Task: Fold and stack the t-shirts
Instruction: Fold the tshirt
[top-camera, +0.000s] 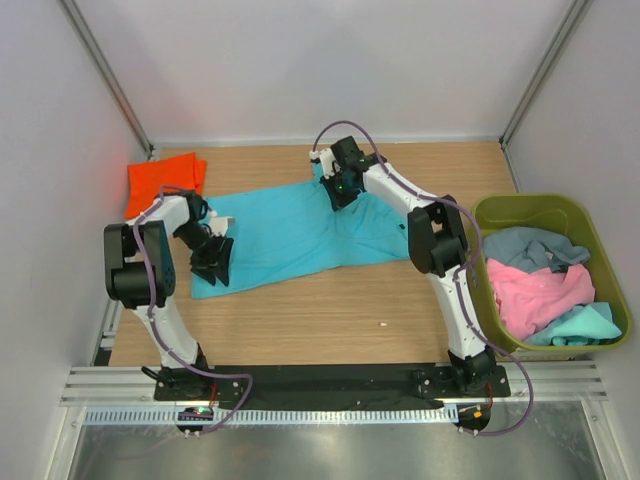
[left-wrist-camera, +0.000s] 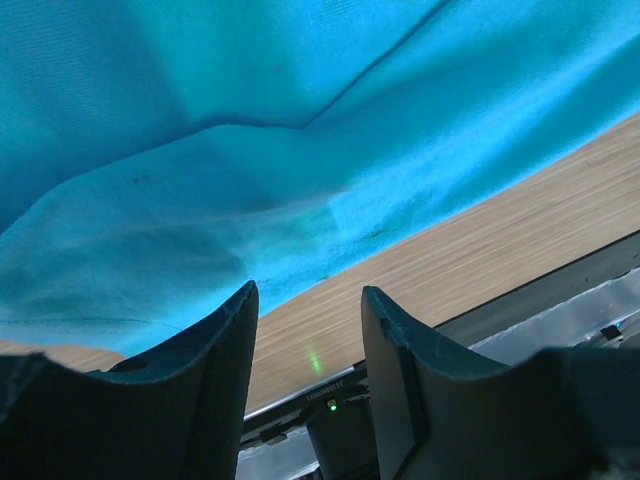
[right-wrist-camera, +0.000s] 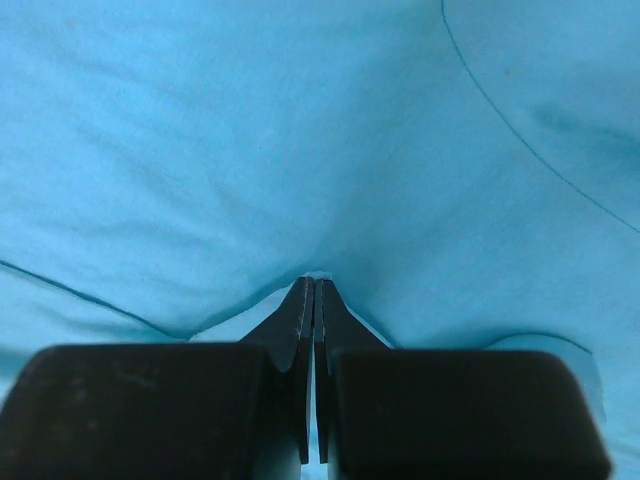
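Right wrist: turquoise t-shirt pinched in right claw.

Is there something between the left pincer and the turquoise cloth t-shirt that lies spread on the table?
No, nothing visible. The open left pincer hangs right at the near edge of the spread turquoise cloth t-shirt, with wooden table showing between its fingers. The right pincer is shut on that shirt.

an olive-green bin stands at the right of a wooden table bearing, perhaps, a crumb.
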